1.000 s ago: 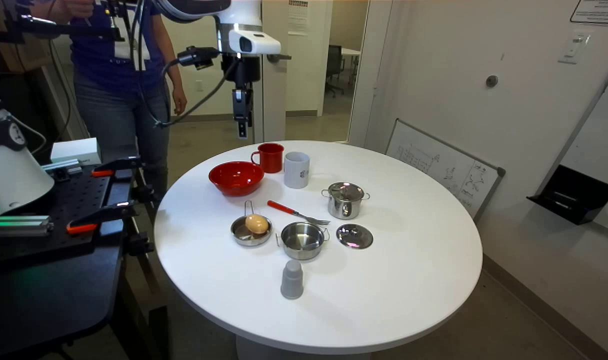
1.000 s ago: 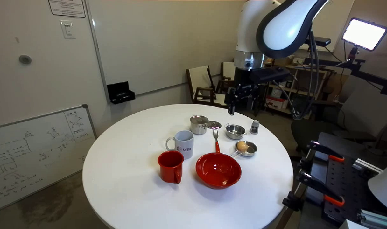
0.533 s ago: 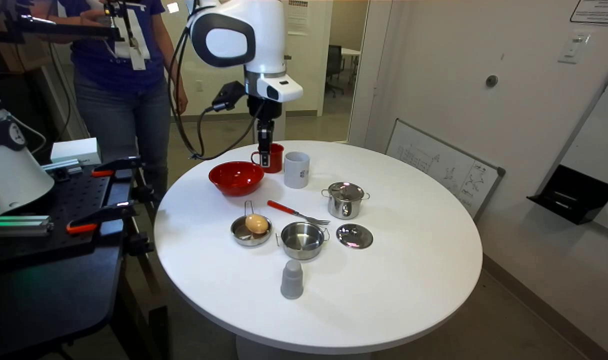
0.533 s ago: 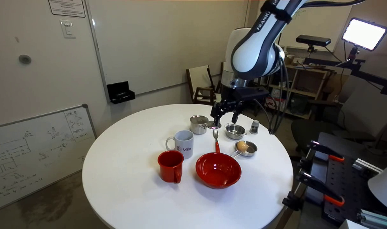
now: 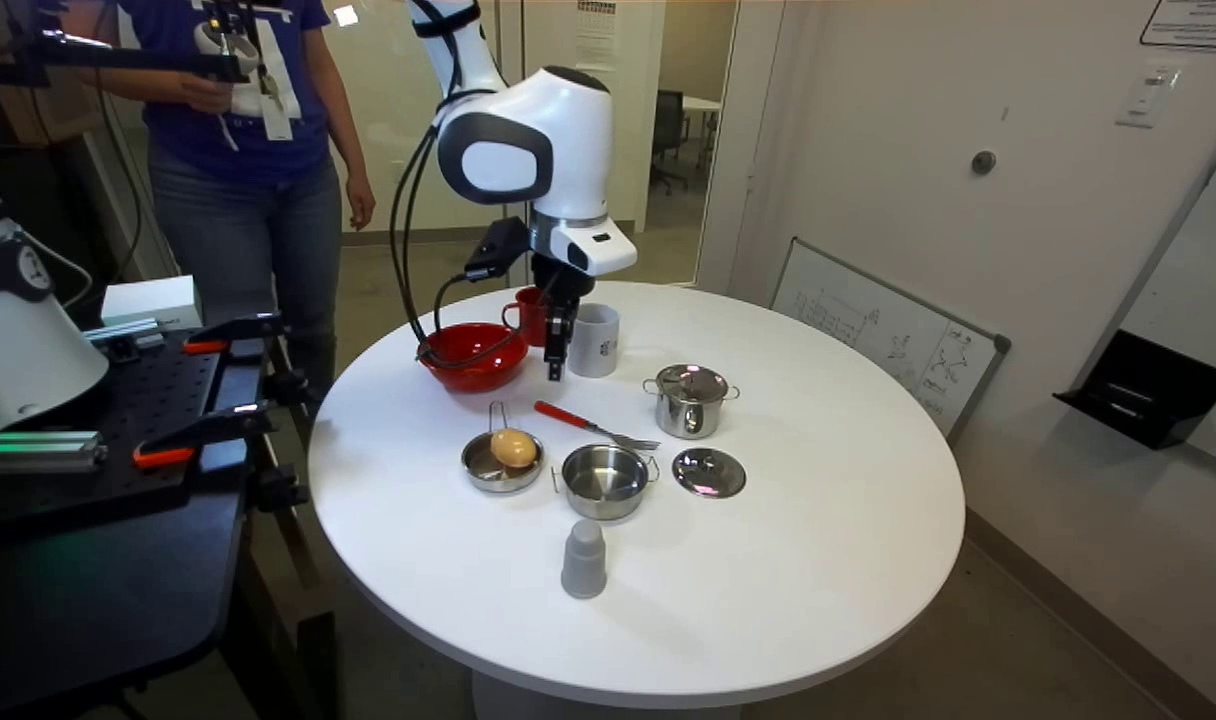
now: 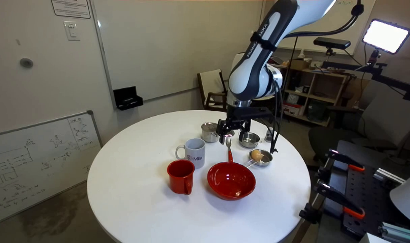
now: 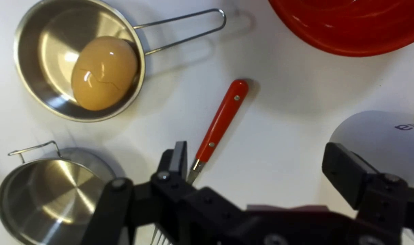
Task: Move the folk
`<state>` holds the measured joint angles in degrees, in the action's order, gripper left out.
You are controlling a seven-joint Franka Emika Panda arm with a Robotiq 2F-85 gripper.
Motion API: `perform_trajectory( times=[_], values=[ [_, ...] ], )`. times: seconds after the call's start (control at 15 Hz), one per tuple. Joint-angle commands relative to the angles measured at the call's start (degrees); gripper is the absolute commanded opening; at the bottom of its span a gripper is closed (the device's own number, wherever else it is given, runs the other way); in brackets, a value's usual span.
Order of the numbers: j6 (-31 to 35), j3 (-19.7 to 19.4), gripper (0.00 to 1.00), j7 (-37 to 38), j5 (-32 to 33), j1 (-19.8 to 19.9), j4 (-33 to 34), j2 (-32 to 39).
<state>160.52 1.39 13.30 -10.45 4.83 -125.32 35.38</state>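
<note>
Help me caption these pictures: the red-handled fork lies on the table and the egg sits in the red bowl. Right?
Not quite: the wrist view shows the egg in the long-handled metal pan, not the red bowl. The red-handled fork does lie on the table.

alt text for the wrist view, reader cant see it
A red-handled fork lies on a white table, partly hidden by the robot's open fingers. An egg sits in a pan upper left, a pot lower left, a red bowl upper right, a mug right.
</note>
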Motion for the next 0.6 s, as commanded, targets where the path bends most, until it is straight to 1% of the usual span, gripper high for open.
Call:
perform_trajectory(
  times=[0.0, 0.2, 0.53],
  values=[
    [-0.6, -2.22, 1.0, 2.92, -1.61, -2.05, 5.24, 5.66],
    [-1.82, -3.09, 1.0, 5.91, -2.29, -3.13, 7.87, 8.41],
    [-2.16, -3.93, 1.0, 9.78, -3.17, -4.96, 10.24, 11.27]
  ],
)
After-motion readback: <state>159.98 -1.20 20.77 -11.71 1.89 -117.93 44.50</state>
